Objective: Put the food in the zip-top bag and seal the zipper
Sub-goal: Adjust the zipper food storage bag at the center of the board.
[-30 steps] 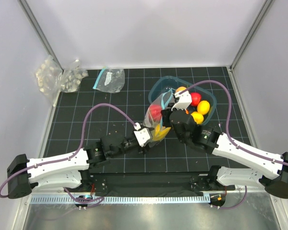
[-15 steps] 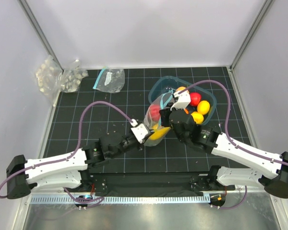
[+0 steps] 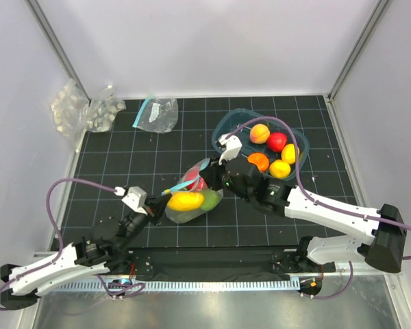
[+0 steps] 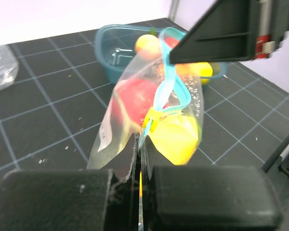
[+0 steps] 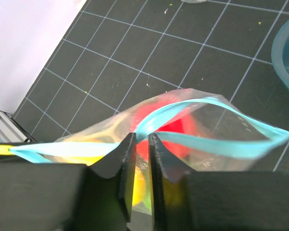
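The zip-top bag [image 3: 192,195] hangs from my grippers above the black mat, holding a yellow lemon [image 3: 185,201], a green ball [image 3: 209,199] and a red ball [image 3: 196,182]. My left gripper [image 3: 156,203] is shut on the bag's near-left end, by the yellow slider tab [image 4: 149,120], the edge pinched between the jaws [image 4: 140,163]. The teal zipper [image 5: 221,147] still gapes in a loop over the red ball [image 5: 176,134]. My right gripper [image 5: 142,138] straddles the zipper mid-length, its jaws a narrow gap apart. More food sits in the blue bowl [image 3: 222,127].
The bowl holds a peach-coloured ball [image 3: 259,133], a red one [image 3: 277,142], an orange one [image 3: 258,162] and lemons [image 3: 281,168]. A second clear bag [image 3: 156,114] and packs of white lumps [image 3: 82,110] lie at the back left. Walls enclose the mat.
My left gripper closed on the bag's end and dragged the bag from beside the bowl toward the near left. The right gripper followed along the zipper and its jaws parted slightly.
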### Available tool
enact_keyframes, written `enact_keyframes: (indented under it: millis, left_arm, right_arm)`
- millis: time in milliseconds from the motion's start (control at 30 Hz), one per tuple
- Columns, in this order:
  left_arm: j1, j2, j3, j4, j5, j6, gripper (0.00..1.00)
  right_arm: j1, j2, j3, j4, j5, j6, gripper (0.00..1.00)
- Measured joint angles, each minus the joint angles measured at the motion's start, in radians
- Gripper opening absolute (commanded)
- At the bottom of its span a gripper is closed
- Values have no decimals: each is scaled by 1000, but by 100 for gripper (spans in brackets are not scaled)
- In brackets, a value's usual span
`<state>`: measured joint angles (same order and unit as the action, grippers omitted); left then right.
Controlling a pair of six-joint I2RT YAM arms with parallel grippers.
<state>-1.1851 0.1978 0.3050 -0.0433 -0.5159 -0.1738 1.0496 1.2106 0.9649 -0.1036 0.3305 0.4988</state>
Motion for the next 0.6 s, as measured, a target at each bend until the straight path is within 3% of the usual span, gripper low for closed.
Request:
enact_keyframes:
  millis: [167,400,600]
  left_arm:
    - [0,-168,-66,-46,-32,-19,0]
    - [0,-41,-52,-36,-14,-22,0]
    - [0,115,-17,-19,21,-20,0]
  right_arm:
    - [-8,0,0,10,-9,-31,48]
    - [-13,-30,0,24,-108,-168,50]
    - [-14,-145,-103,169,-376,-413,50]
